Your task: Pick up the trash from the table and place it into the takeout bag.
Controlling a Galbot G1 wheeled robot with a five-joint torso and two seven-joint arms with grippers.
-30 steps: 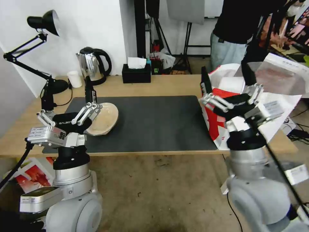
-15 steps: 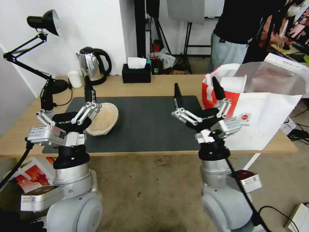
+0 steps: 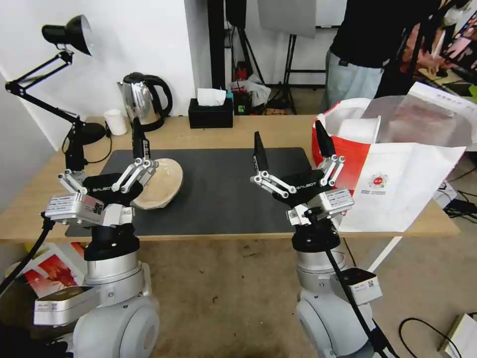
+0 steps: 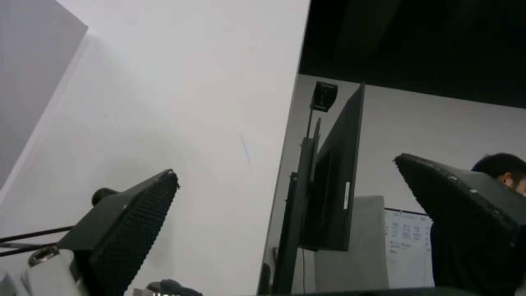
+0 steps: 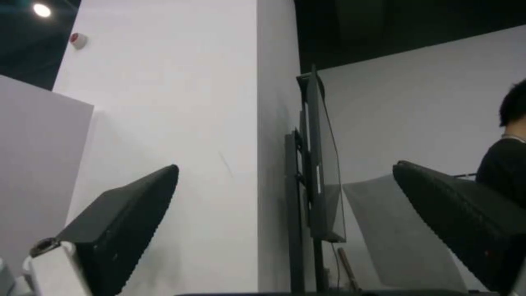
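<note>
A shallow beige translucent lid lies on the left part of the dark grey mat on the light-wood table. My left gripper hovers open just left of the lid, its fingers pointing up and spread wide. My right gripper is open over the mat's front right, beside the takeout bag, with a wide gap between its fingers. The white and red bag stands open at the table's right end. A white container rim shows inside it.
At the back of the table stand a black desk lamp, a steel kettle, a small white cup and a black tissue box. A person stands behind the table's right end.
My right arm has swung left, from in front of the takeout bag to the mat's front right, gripper still open. The left arm and the lid have stayed put.
</note>
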